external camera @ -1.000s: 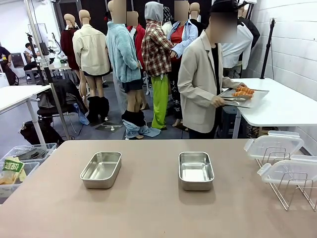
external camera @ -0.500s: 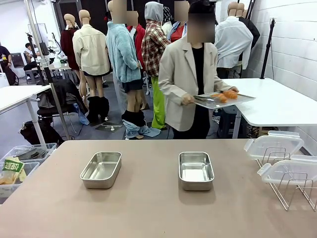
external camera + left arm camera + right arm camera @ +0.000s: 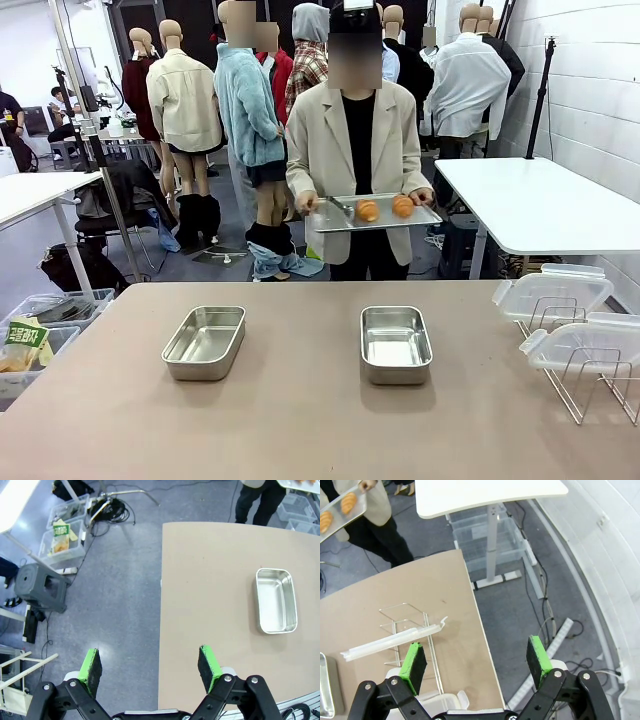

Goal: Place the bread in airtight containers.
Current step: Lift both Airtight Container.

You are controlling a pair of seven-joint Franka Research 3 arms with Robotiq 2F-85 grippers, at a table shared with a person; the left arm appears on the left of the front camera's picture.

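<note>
Pincers first: the left pincer (image 3: 149, 655) hangs spread wide and empty above the left edge of the worktop (image 3: 210, 580), green pads well apart. The right pincer (image 3: 475, 647) matches it, jaws wide with nothing between them, high over the worktop's right edge. At the far side a person (image 3: 355, 130) stands holding a flat metal tray (image 3: 330, 216), and there is the bread (image 3: 368, 210): two golden-brown rolls side by side on the right half of that tray, well apart from both pincers and from the tins. On the worktop the left tin (image 3: 205, 342) and the right tin (image 3: 396, 344) sit uncovered and empty, with a clear gap between them. The clear lids (image 3: 552, 295) wait on a wire rack (image 3: 590, 395) at the near right. As for handling, these rolls look light and soft, with a flaky ridged crust that should grip the pads well but will likely crush under a hard squeeze. The best hold is probably across the thick middle of the oval, pads on the long flanks, closing gently. The tapered ends look thin and may snap. Each roll appears smaller than a tin, so it should lie flat inside.
</note>
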